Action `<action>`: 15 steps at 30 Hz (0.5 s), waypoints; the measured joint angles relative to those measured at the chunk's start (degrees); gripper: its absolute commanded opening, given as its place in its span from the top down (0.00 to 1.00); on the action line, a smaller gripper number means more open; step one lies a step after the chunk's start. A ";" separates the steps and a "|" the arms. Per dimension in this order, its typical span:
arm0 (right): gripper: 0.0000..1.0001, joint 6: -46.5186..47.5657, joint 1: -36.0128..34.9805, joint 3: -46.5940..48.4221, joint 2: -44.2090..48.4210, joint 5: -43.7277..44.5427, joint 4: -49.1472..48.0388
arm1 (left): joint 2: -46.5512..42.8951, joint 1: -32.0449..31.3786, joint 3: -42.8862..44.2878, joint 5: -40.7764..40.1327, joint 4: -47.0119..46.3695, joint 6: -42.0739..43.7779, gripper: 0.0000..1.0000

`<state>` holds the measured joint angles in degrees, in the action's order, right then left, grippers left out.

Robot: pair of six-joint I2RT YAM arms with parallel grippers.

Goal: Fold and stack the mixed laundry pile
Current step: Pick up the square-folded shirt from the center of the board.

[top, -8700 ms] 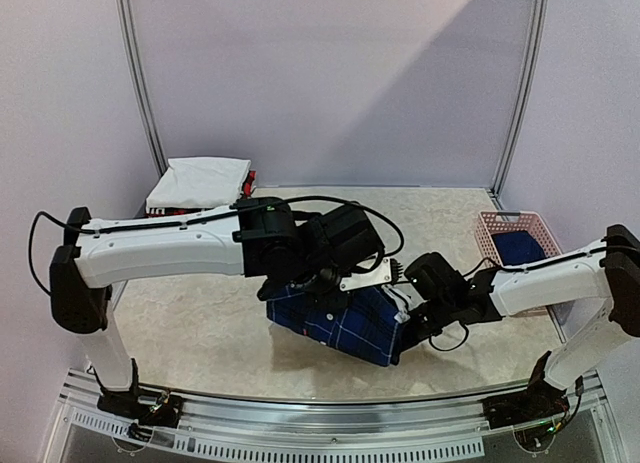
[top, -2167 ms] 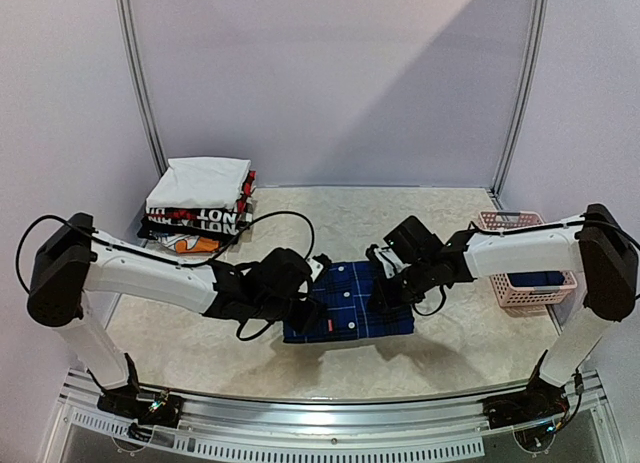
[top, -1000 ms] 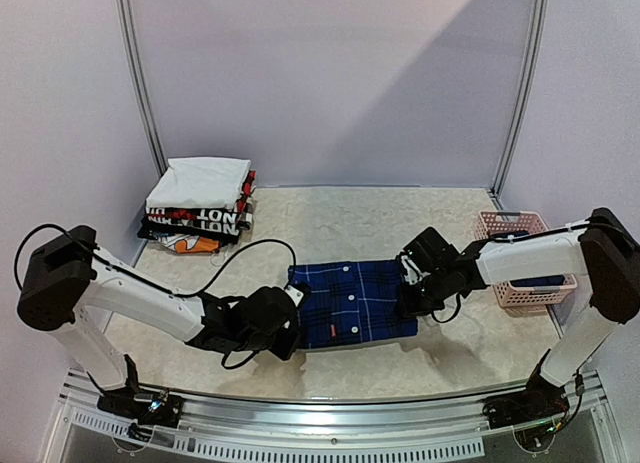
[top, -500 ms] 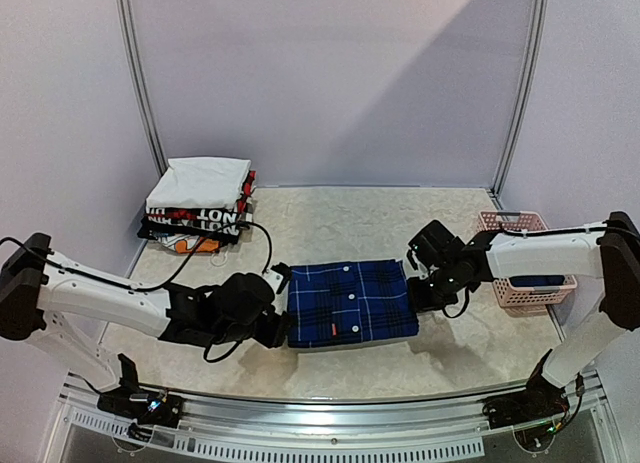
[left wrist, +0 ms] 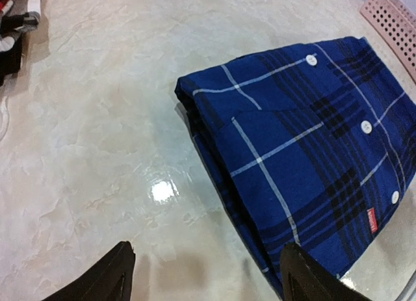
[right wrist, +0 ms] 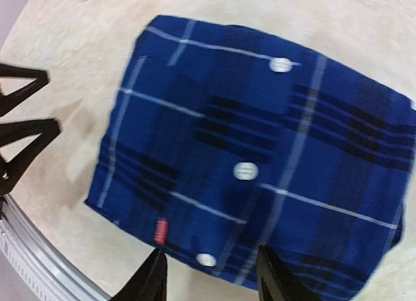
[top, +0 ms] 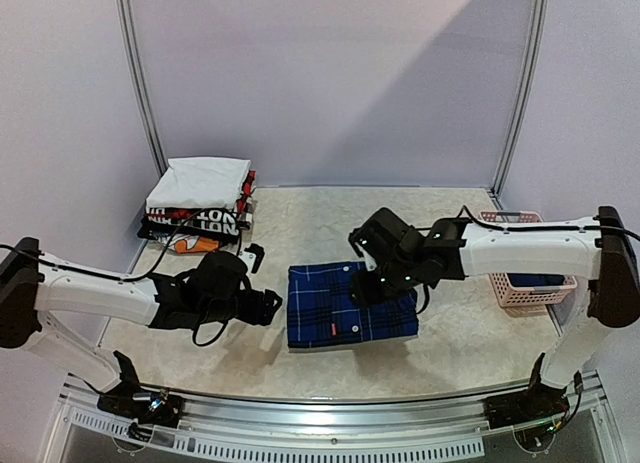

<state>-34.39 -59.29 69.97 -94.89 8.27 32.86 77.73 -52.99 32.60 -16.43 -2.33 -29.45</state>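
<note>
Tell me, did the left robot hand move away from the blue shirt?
Yes. The left gripper backed off the plaid shirt, moving left toward the folded stack.

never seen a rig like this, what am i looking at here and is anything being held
Two white robot arms stand at the near edge of a table. The wide picture comes from a fixed camera above and behind them; the other two come from a camera on each wrist, looking past its own fingers. A folded plaid shirt lies mid-table, a stack of folded clothes far left, a pink basket right. The left gripper and the right gripper are both open, holding nothing.
</note>
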 measured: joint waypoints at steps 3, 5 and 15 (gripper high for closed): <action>0.48 -0.11 -4.52 4.79 -4.70 1.36 0.00 | 0.28 1.57 -0.31 2.34 -1.66 -0.90 0.24; 0.47 -0.11 -7.58 7.91 -8.20 2.16 -0.02 | 0.26 2.91 -0.90 3.17 -2.45 -1.36 0.24; 0.41 -0.09 -15.26 17.99 -20.61 3.78 -0.94 | -2.62 10.78 -7.08 6.38 -3.06 -3.89 0.25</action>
<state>-34.48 -74.54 87.96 -115.50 12.05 31.92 75.11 -42.22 25.52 -10.04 -5.39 -33.34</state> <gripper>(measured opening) 0.593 0.749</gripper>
